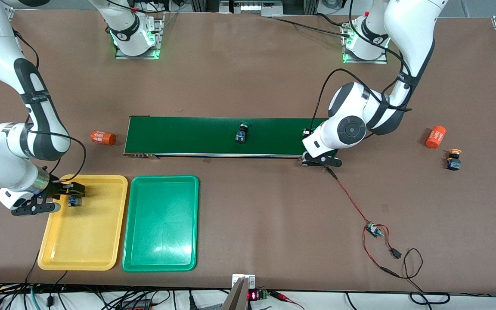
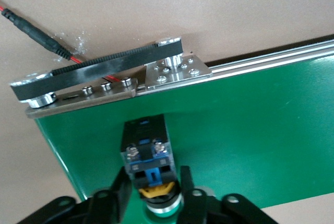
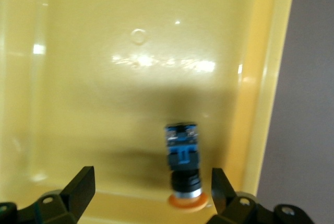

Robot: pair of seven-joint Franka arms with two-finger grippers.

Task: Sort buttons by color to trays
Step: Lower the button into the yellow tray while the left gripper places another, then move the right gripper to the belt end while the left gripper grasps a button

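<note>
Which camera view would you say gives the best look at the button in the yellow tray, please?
The right wrist view: the button lies on the yellow tray, orange cap and blue body plain, between the open right gripper's fingers. The front view shows it small; the left wrist view misses it.

Four buttons: orange-capped one [image 3: 182,166] lying in yellow tray [image 1: 88,241]; green-capped one [image 1: 242,131] mid-belt; another [image 2: 148,164] at belt's end (cap colour unclear); orange-capped one [image 1: 454,159] on table. Green tray [image 1: 162,258] beside yellow.
</note>
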